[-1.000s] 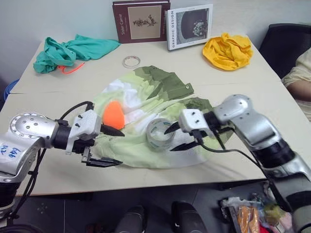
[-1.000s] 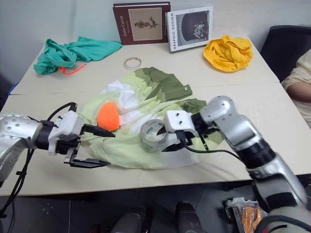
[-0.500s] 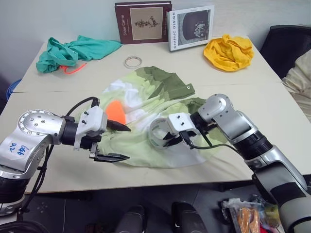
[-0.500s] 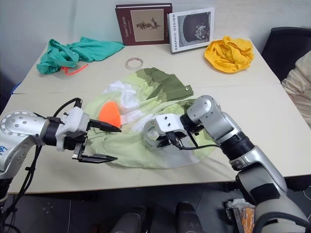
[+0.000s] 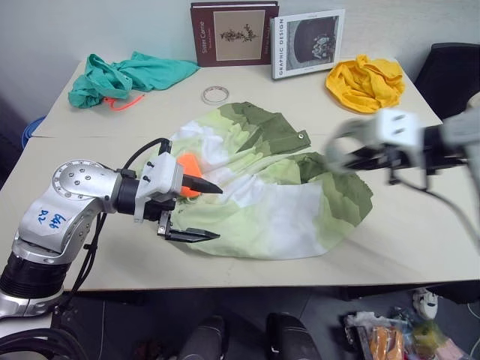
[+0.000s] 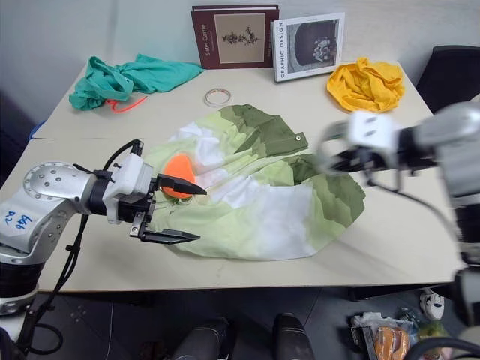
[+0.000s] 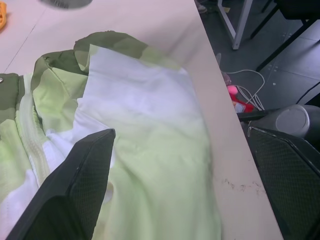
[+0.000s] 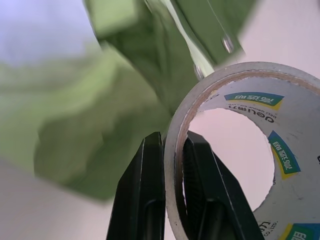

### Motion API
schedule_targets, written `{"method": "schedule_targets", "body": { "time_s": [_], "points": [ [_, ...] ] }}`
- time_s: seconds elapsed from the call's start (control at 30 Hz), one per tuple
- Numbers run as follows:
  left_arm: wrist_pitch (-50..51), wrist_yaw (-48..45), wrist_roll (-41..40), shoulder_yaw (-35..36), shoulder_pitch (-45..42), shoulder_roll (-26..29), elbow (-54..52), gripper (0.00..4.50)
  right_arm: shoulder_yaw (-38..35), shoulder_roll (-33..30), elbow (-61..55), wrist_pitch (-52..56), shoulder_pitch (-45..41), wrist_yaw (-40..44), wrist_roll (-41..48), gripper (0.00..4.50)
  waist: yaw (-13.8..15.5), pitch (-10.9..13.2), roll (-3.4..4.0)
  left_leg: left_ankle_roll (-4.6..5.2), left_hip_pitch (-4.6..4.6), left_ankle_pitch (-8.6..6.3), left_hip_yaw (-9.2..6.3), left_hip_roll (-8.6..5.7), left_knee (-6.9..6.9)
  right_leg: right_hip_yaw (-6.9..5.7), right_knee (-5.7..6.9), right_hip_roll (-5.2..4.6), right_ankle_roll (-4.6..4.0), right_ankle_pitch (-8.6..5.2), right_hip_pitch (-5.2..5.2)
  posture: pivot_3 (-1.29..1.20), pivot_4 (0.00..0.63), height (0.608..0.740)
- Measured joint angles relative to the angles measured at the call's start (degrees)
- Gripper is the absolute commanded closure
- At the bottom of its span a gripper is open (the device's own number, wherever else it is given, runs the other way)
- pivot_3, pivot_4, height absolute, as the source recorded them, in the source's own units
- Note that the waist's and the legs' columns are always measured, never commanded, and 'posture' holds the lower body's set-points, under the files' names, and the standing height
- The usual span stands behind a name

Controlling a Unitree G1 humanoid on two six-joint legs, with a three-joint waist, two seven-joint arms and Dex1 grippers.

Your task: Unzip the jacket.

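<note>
Jacket (image 5: pixel 262 191) spread crumpled across the middle of the counter (image 5: pixel 420 240), near hem close to the near edge, zip line running pale through the folds in the left wrist view. Orange object (image 5: pixel 187 166) resting on its left part, just behind the upper finger of the left claw (image 5: pixel 201 212). Left claw spread wide and empty, hovering well above the jacket's near-left edge, pointing right across the cloth — probably poised to pin or pinch the fabric once the way is clear. Right claw (image 8: pixel 172 165) pinched on the wall of a tape roll (image 8: pixel 235 145), one finger inside the ring and one outside, lifted off to the right of the jacket above bare counter; likely being cleared away so the zip lies free. Zip not yet touched, so the task proper barely begun.

Far side: teal cloth (image 5: pixel 124 75) at left, yellow cloth (image 5: pixel 364 81) at right, two books (image 5: pixel 266 37) propped against the wall, a smaller tape ring (image 5: pixel 215 94) just beyond the jacket.
</note>
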Motion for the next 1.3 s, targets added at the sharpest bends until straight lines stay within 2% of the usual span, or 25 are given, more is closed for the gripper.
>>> {"method": "schedule_targets", "body": {
  "time_s": [0.13,0.27,0.33,0.43,0.67,0.7,0.9,1.0,1.13,1.3],
  "points": [
    [-0.4,-0.2,0.3,-1.2,-0.3,-1.6,0.9,0.0,-4.0,-3.3,1.3,-3.3,15.5,-5.5,-2.7,4.33,-0.9,0.0,0.03,0.0,0.1,0.01,0.28,0.05,0.06,0.21,0.15,0.03,0.01,0.0,-0.01,0.0,0.15,0.74],
    [-0.9,-0.7,0.7,-2.4,-0.7,-2.6,1.1,0.0,-7.7,-3.0,6.0,-2.8,21.2,-12.2,-2.9,4.33,-1.4,0.0,0.19,0.0,0.16,0.04,0.3,0.04,0.09,0.24,0.23,0.03,0.01,0.0,0.01,0.0,0.15,0.74],
    [-1.5,-0.8,1.0,-2.6,-1.0,-2.7,1.3,0.0,-9.7,-2.2,7.7,-2.2,22.1,-14.7,-2.3,3.61,-1.5,0.0,0.2,-0.01,0.16,0.04,0.3,0.07,0.08,0.23,0.21,0.04,0.01,0.0,0.01,0.0,0.15,0.74],
    [-2.5,-1.1,2.1,-2.8,-1.1,-2.7,1.6,0.0,-11.9,-0.5,8.2,0.8,22.6,-15.6,0.5,2.79,-1.5,0.0,0.2,-0.01,0.17,0.04,0.3,0.06,0.08,0.23,0.19,0.04,0.01,0.0,0.02,0.0,0.15,0.74],
    [-5.4,-0.4,6.7,-2.9,-0.2,-2.0,4.0,0.0,-11.6,-1.9,5.5,1.4,20.1,-12.1,3.1,0.24,-1.4,0.0,0.23,-0.01,0.16,0.04,0.27,0.05,0.08,0.21,0.17,0.03,0.01,0.0,0.04,0.0,0.15,0.74],
    [-5.8,-0.3,7.5,-3.1,0.0,-1.5,3.8,0.0,-11.3,-2.9,4.6,0.7,19.5,-11.1,3.0,0.03,-1.4,0.0,0.24,-0.01,0.16,0.03,0.26,0.06,0.06,0.2,0.14,0.04,0.01,0.0,0.03,0.0,0.15,0.74],
    [-5.0,2.2,14.4,-2.8,5.3,6.8,0.1,0.0,-3.4,-5.6,-10.5,-6.6,12.3,0.6,3.9,0.03,-1.7,0.0,0.29,-0.08,0.17,0.0,0.25,0.16,-0.05,0.2,0.04,0.12,0.01,0.0,0.02,0.0,0.15,0.74],
    [-6.2,2.5,19.2,-3.8,10.5,11.7,-2.9,0.0,6.1,-1.1,-10.8,-17.3,3.6,3.5,-2.5,0.03,-1.7,0.0,0.24,-0.07,0.2,-0.01,0.25,0.12,-0.04,0.21,0.01,0.1,0.01,0.0,0.08,0.0,0.15,0.74],
    [-10.3,4.0,26.3,-7.7,13.8,12.5,-4.5,0.0,18.9,10.5,3.1,-32.6,-9.5,-1.4,-16.7,0.03,-1.3,0.0,0.24,-0.02,0.16,0.01,0.25,0.0,0.02,0.2,0.11,0.03,0.01,0.0,0.03,0.0,0.15,0.74],
    [-12.2,6.9,32.6,-10.9,12.8,9.3,-3.6,0.0,26.9,21.0,21.3,-44.4,-19.3,-8.8,-26.7,0.03,-1.2,0.0,0.24,-0.02,0.05,0.01,0.15,0.0,-0.05,0.13,0.18,0.06,0.0,0.0,-0.08,0.0,0.15,0.74]
  ]
}}
